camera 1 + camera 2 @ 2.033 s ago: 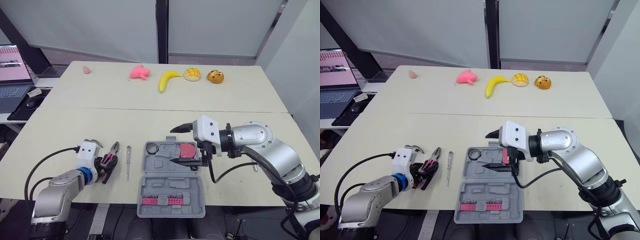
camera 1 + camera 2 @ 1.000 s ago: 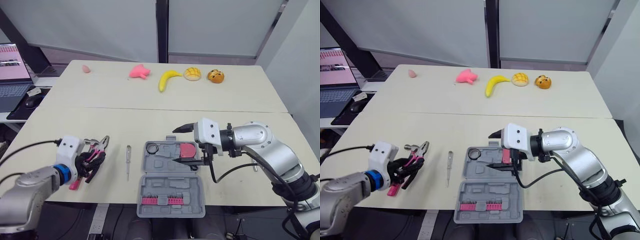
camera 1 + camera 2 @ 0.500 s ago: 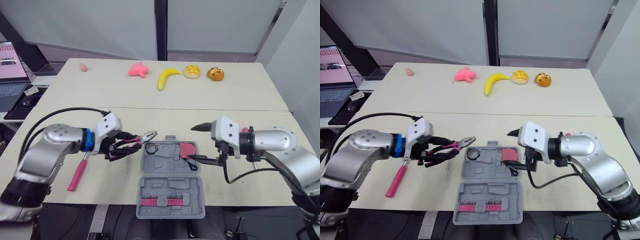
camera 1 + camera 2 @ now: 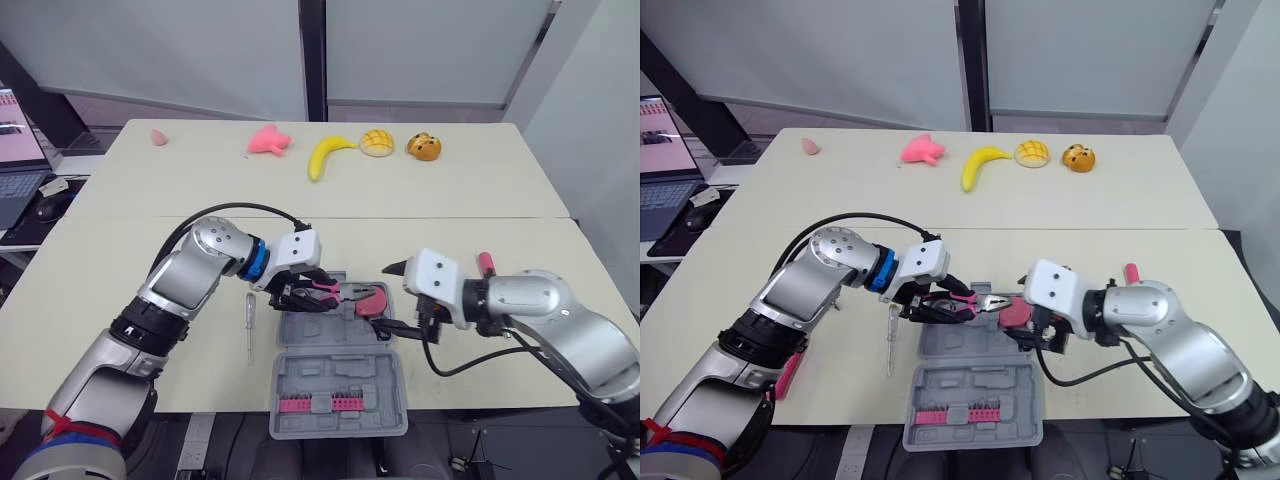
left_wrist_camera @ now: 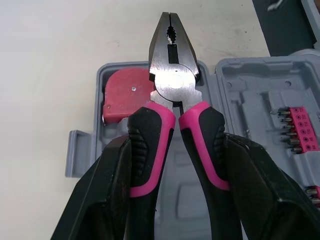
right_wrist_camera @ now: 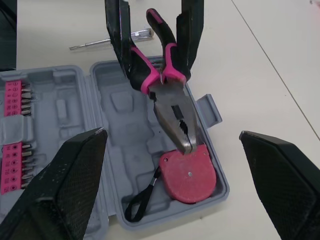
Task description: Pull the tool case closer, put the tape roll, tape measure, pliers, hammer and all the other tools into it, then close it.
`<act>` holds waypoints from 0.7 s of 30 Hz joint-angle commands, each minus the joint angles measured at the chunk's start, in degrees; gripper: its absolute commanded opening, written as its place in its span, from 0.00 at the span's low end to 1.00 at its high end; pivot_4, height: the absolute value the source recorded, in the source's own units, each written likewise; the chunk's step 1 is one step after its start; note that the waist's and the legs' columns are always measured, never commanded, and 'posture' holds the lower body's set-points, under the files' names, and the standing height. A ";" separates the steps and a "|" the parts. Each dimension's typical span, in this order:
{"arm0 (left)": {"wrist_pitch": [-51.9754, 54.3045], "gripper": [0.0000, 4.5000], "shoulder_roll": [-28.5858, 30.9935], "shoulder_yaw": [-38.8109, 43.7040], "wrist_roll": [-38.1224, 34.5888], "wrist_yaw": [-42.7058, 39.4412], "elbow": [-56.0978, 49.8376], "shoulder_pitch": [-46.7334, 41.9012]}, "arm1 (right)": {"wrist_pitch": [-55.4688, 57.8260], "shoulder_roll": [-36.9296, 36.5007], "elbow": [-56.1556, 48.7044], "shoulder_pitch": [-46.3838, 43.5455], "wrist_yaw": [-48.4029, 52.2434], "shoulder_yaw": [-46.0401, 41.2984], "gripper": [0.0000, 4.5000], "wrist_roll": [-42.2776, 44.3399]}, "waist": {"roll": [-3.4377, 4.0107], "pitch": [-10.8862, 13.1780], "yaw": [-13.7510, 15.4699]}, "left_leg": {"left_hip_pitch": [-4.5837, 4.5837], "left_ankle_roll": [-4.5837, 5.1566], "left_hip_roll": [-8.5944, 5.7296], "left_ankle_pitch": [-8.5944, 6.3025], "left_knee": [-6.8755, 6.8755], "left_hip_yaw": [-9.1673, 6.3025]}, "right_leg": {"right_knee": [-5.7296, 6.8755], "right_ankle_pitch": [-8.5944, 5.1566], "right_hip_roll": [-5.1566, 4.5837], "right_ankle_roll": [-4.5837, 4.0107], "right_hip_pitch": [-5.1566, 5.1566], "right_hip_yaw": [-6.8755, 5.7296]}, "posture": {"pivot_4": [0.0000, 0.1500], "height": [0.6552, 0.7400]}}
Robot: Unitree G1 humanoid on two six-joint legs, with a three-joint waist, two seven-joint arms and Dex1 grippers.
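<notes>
Tabletop (image 4: pixel 450 200) shows one case (image 4: pixel 333 358), one pliers (image 5: pixel 172 80), one screwdriver (image 4: pixel 250 325).

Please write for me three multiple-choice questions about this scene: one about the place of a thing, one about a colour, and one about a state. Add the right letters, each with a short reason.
1. Where is the red tape measure?
A. on a shelf
B. inside the open tool case
C. in a drawer

2. What colour are the handles of the pliers?
A. blue
B. yellow
C. pink and black

3. What is the state of the left pincer?
A. shut on the pliers
B. open and empty
C. shut on a cup

Answers: 1 B, it lies in a corner compartment of the grey case. 2 C, the left wrist view shows pink grips with black. 3 A, it clamps both handles, holding the pliers over the case.
</notes>
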 commanded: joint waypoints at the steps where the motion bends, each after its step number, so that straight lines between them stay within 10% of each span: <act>1: 0.18 0.52 -0.08 0.46 0.21 -1.05 -1.41 -1.30 | -0.71 1.83 1.99 -2.69 -0.08 3.26 1.00 -1.82 | 0.00 0.00 0.02 | -0.01 0.00 0.00 0.00 0.00 -0.02 | 0.00 0.00 0.00 0.00 0.00 -0.01 | 1.00 0.83; 12: 0.98 0.52 -0.49 0.46 0.75 -2.15 -2.45 -1.04 | -7.94 6.25 9.94 -5.27 2.03 9.43 1.00 -7.04 | 0.00 0.00 0.03 | -0.06 0.00 -0.01 0.00 0.02 -0.18 | 0.02 0.00 -0.01 0.00 0.00 -0.14 | 1.00 0.83; 21: 0.52 0.52 -0.42 0.60 1.19 -2.14 -2.36 -0.84 | -12.61 7.52 13.49 -6.01 3.79 9.29 0.47 -9.55 | 0.00 0.00 0.03 | -0.06 0.00 -0.01 0.00 0.04 -0.22 | 0.05 0.01 -0.01 -0.01 0.00 -0.18 | 1.00 0.83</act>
